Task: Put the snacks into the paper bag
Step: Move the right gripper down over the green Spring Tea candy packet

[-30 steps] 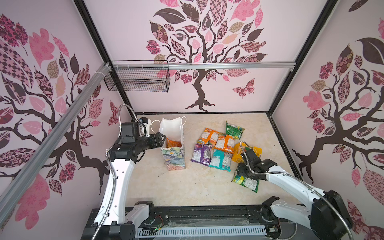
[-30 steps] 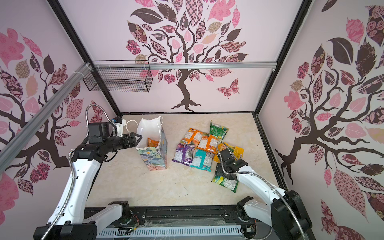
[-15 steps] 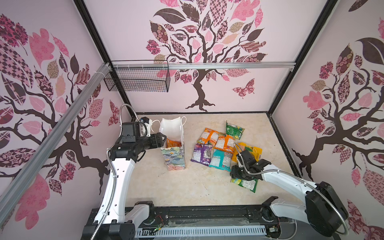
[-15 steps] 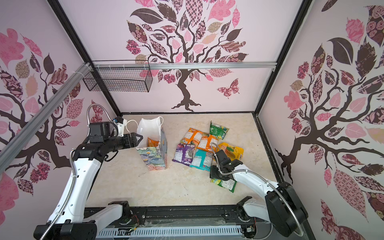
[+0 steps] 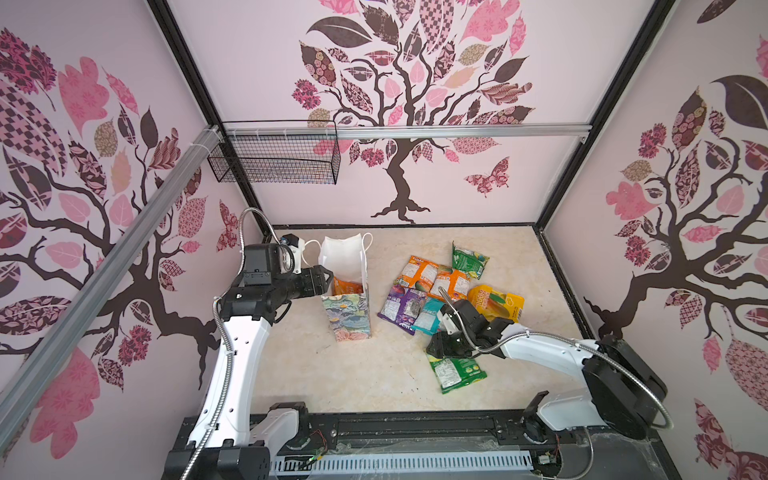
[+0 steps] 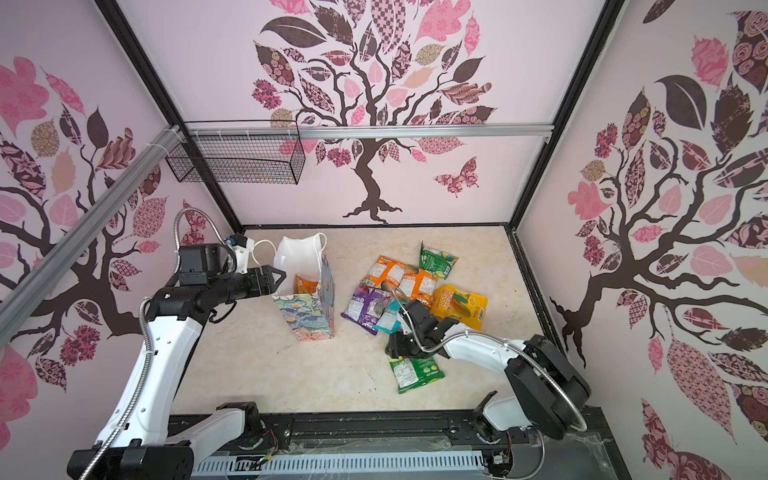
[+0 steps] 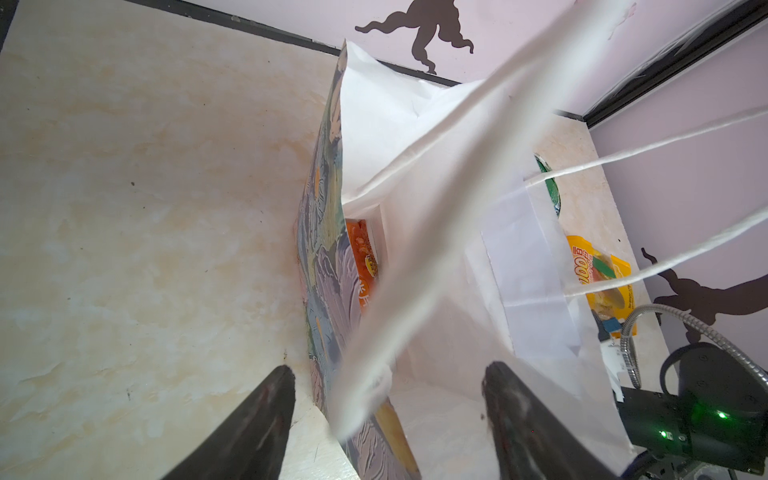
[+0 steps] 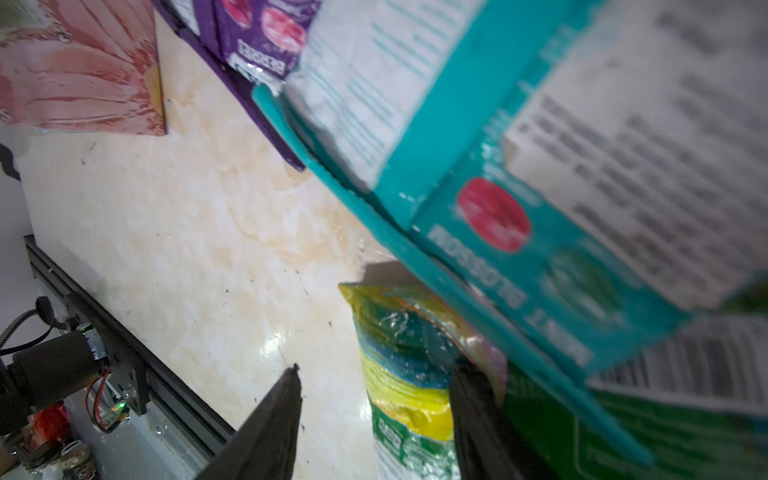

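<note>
The paper bag (image 5: 348, 316) (image 6: 306, 318) stands upright left of the middle, with an orange snack (image 5: 348, 286) (image 7: 366, 257) inside. My left gripper (image 5: 328, 277) (image 6: 281, 279) (image 7: 390, 368) is open astride the bag's left wall, one finger outside and one inside. Several snacks lie in a heap on the right: orange (image 5: 420, 272), green (image 5: 469, 257), purple (image 5: 401, 305), teal (image 5: 428, 316) (image 8: 519, 208) and yellow (image 5: 496, 301). A green packet (image 5: 457, 370) (image 6: 415, 372) (image 8: 407, 399) lies apart, nearer the front. My right gripper (image 5: 434, 349) (image 6: 392, 347) (image 8: 378, 369) is low over its far end, open, with the packet's end between the jaws.
A black wire basket (image 5: 274, 160) hangs on the back wall at the left. The black rail (image 5: 395, 424) with the arm bases runs along the front edge. Patterned walls close in three sides of the marbled floor (image 5: 374, 374).
My right gripper has moved left together with the green packet and its jaws have narrowed. The packet has shifted clearly left. The left arm and bag have stayed still.
</note>
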Robot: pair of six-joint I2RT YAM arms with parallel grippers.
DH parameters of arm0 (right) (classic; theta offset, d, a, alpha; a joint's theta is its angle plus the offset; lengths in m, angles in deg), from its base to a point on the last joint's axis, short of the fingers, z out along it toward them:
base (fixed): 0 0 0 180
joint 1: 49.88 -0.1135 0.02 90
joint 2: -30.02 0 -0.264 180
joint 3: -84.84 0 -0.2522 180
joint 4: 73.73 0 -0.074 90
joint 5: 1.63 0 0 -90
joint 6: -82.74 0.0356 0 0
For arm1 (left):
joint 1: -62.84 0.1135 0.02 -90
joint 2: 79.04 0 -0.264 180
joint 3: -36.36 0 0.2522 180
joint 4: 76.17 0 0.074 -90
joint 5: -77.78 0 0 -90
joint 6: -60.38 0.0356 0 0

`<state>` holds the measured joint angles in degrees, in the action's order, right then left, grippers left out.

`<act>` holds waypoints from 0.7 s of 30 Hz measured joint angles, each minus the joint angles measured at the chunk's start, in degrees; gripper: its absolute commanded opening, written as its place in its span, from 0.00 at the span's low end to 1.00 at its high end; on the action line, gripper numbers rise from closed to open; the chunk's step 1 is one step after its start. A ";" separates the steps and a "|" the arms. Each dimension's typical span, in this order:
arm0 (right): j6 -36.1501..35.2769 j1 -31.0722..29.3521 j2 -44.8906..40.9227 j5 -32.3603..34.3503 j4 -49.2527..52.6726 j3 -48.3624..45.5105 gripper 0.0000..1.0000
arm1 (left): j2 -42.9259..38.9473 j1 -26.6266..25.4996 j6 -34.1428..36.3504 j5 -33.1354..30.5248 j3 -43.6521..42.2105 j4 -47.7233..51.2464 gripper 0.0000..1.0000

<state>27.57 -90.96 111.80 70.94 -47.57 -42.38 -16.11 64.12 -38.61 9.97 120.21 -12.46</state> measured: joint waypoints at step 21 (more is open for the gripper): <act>-16.31 -13.33 6.82 4.59 8.20 17.00 0.61 | 0.00 -0.11 0.02 -0.37 -0.02 0.28 0.75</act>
<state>11.26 -104.29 118.62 75.53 -39.37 -25.37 -16.11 64.01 -38.59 9.60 120.19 -12.17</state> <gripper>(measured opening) 0.605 0.754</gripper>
